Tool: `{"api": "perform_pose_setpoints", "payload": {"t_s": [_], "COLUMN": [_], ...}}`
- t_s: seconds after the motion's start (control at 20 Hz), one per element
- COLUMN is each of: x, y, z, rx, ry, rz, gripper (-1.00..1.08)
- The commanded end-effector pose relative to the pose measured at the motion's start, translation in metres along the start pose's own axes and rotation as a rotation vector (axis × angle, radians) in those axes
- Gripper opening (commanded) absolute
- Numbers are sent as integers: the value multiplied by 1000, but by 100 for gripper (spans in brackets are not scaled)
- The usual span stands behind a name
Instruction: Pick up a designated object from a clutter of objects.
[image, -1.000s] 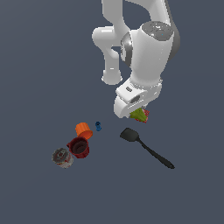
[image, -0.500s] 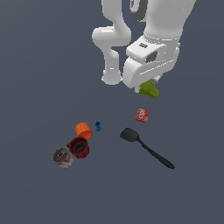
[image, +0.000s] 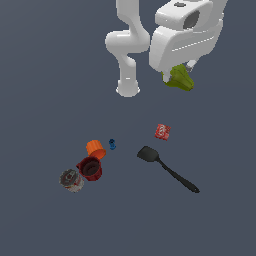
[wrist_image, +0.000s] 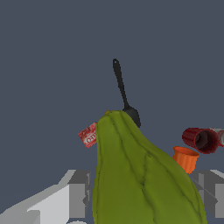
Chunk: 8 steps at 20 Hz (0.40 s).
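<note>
the end effector (image: 181, 75) is clamped on the yellow-green lump (image: 180, 79), held high above the surface (image: 45, 90); the pick looks essentially done, clutter left below.

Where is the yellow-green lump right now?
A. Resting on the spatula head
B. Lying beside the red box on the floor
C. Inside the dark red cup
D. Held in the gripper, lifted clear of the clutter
D: the yellow-green lump sits clamped in the gripper, well above the red box and black spatula, and the wrist view shows it between the fingers.
</note>
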<state>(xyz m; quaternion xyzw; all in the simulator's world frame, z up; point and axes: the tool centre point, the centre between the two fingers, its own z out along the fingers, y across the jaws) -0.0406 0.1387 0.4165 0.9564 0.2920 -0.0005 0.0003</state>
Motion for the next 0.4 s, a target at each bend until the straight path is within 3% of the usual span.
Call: {"api": "perform_pose_setpoints", "payload": {"t_s": [0.0,0.35], "x": [-1,0], "y": [-3,-5], "z": [-11,-19], "rx": [0,0], "ry": [1,1], "rz": [1,1], "gripper": [-100,-100]}}
